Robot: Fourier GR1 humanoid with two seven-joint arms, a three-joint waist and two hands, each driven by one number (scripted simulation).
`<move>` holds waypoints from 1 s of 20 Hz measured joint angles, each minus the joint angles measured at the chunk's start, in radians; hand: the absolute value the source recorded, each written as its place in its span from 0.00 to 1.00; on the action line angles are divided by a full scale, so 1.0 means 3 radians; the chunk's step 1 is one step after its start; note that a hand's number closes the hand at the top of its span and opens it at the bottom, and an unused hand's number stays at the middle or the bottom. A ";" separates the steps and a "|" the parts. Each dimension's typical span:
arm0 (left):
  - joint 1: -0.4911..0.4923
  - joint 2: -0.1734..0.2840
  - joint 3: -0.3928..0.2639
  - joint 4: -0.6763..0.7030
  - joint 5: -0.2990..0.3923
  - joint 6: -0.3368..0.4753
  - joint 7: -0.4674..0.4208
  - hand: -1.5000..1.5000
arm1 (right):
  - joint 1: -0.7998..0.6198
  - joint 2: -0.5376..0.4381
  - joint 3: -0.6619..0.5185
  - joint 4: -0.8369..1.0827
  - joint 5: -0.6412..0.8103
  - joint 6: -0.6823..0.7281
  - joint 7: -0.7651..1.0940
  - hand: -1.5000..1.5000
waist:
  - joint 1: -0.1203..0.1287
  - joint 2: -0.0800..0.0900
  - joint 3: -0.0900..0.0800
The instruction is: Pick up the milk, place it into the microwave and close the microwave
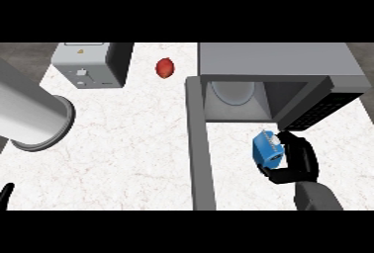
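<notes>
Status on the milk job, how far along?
Pickup done: the right hand has its fingers curled round the blue milk carton, held in front of the open microwave. Left: set the carton inside on the plate, then swing the door shut.

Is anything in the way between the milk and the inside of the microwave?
Nothing visible. The right hand holds the milk just in front of the microwave; its door is swung open to the left.

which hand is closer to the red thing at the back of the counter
Right. The left hand shows at the lower left edge; the right hand, holding the milk, sits beyond the open microwave door from the red object.
</notes>
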 measured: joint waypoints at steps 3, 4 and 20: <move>0.0042 0.0002 0.0045 -0.0050 0.0048 -0.0018 0.0036 0.00 | 0.0214 0.0083 0.0182 -0.0483 0.0053 -0.0060 0.0241 1.00 | -0.0021 -0.0007 -0.0002; 0.0025 0.0008 0.0074 -0.0025 0.0063 -0.0024 0.0041 0.00 | 0.0305 0.0116 0.0242 -0.0694 0.0060 -0.0102 0.0349 1.00 | -0.0030 -0.0008 -0.0002; 0.0102 0.0015 0.0449 0.0025 0.0383 -0.0338 0.0035 0.00 | 0.1201 0.0486 0.1026 -0.2981 0.0216 -0.1051 0.1793 1.00 | -0.0015 -0.0002 -0.0001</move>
